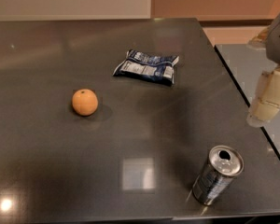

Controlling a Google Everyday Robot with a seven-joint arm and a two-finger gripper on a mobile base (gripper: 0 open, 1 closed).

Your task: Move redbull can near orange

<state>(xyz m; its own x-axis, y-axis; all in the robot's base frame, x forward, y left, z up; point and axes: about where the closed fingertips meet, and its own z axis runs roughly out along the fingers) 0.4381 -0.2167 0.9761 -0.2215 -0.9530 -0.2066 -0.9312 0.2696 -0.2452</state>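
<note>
My pale blocky gripper point(267, 101) hangs at the far right, past the side of the dark glossy table point(46, 171), and the border cuts off my arm above it. Lettering on the flat blue-and-white snack bag point(147, 67) and the slim silver redbull can point(213, 181) is too blurred to read.

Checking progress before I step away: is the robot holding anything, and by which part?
Nothing is held. The gripper hangs at the right edge, apart from the redbull can, which stands untouched on the table.
</note>
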